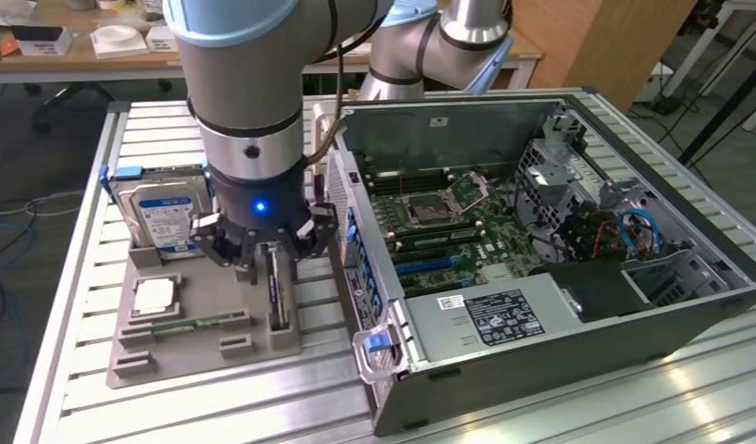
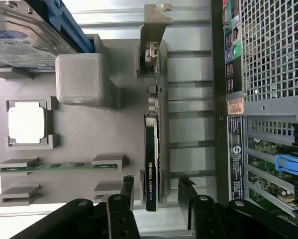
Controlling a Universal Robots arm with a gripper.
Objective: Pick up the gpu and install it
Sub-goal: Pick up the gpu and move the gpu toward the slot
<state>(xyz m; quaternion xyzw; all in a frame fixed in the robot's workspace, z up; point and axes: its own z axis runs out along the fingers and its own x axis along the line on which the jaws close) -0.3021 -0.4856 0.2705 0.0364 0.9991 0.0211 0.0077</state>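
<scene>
Gripper: the black two-finger gripper (image 1: 277,264) hangs low over the tray, jaws apart, one finger (image 2: 127,189) on each side of the card, and the wrist view shows a gap on both sides.
Gpu: the long, dark gpu card with a silvery metal bracket (image 2: 151,164) stands on its edge in a slot along the tray's edge nearest the computer, seated and not lifted.
Tray: the grey plastic parts tray (image 1: 211,296) sits on the slatted metal table (image 1: 81,277), just beside the case.
Computer: the open dark tower case (image 1: 674,305) lies on its side, green motherboard facing up.
Other parts: the silver hard drive with a blue-white label (image 1: 167,217) stands at a tray corner. The square silver processor chip (image 1: 155,294) lies flat and the narrow green memory stick (image 1: 186,326) stands on its long edge nearby.
</scene>
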